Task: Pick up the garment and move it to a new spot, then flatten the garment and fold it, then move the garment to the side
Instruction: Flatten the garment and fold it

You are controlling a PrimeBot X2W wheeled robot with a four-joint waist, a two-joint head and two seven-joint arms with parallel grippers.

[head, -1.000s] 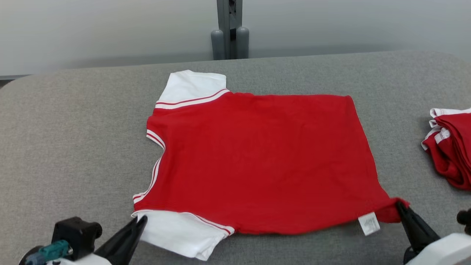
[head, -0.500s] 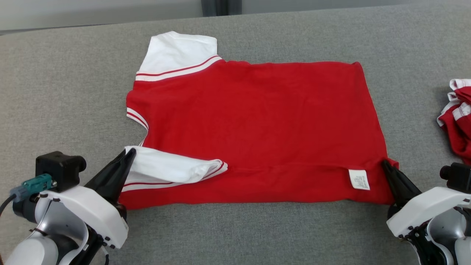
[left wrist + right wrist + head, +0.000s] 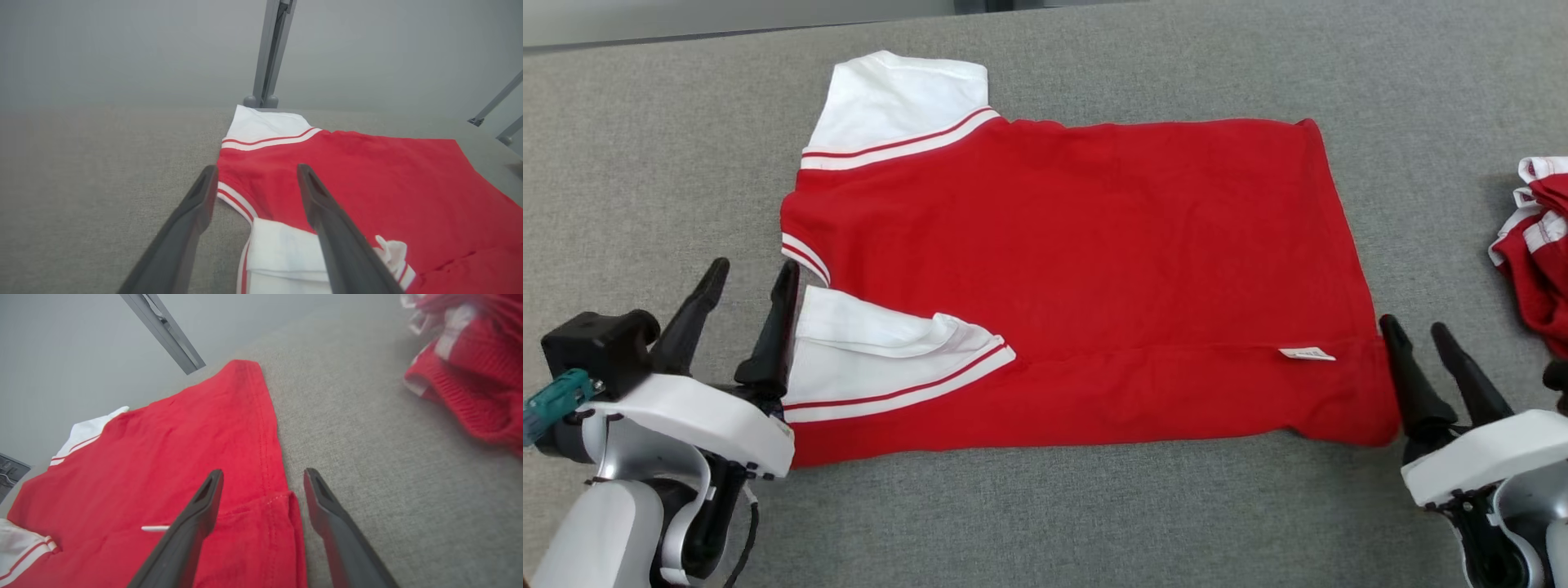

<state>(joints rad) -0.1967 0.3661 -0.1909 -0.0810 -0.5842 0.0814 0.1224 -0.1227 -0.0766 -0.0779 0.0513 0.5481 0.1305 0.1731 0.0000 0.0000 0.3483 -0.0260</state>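
Lying centrally on the grey fabric tabletop (image 3: 1094, 523), the red T-shirt with white, red-striped sleeves (image 3: 1078, 269) is flat, its near edge folded over, near sleeve (image 3: 882, 359) on top. Flanking it, the left gripper (image 3: 753, 273) and right gripper (image 3: 1414, 327) stand open, empty.

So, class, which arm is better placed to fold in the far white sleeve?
Probably left: the far sleeve lies beyond the open left gripper; the right gripper sits at the hem end.
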